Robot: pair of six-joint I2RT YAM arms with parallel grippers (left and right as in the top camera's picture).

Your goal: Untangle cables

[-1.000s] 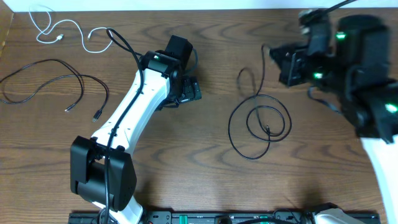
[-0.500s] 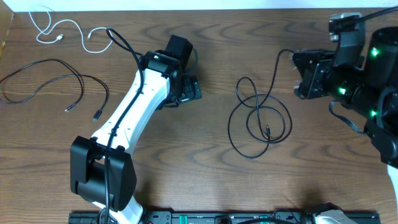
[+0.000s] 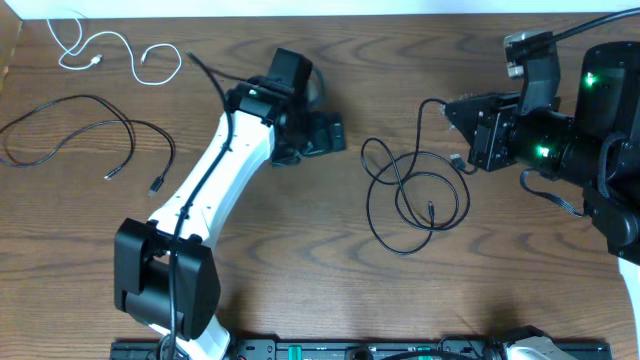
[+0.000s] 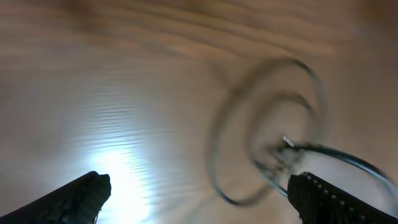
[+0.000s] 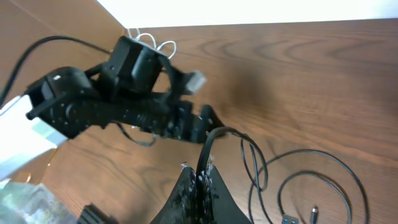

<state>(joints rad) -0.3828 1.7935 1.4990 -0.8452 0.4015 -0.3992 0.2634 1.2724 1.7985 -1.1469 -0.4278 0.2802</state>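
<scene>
1. The brown wooden table (image 3: 300,260) is showing wavy grain lines.
2. The left arm (image 3: 215,180), smooth white and black, is reaching across the middle.
3. The left gripper (image 3: 335,135) is holding its jaws wide apart with nothing between them. The looped black cable (image 3: 405,252) is lying just beyond its tips, not touching.
4. The right gripper (image 3: 452,108) is pinching its jaws tight on one end of that thin cable. The rest is curling in round loops on the wood.
5. Another thin black cable (image 3: 70,98) is lying in loose bends at the far left.
6. The short white cable (image 3: 110,36) is squiggling in the top left corner.
</scene>
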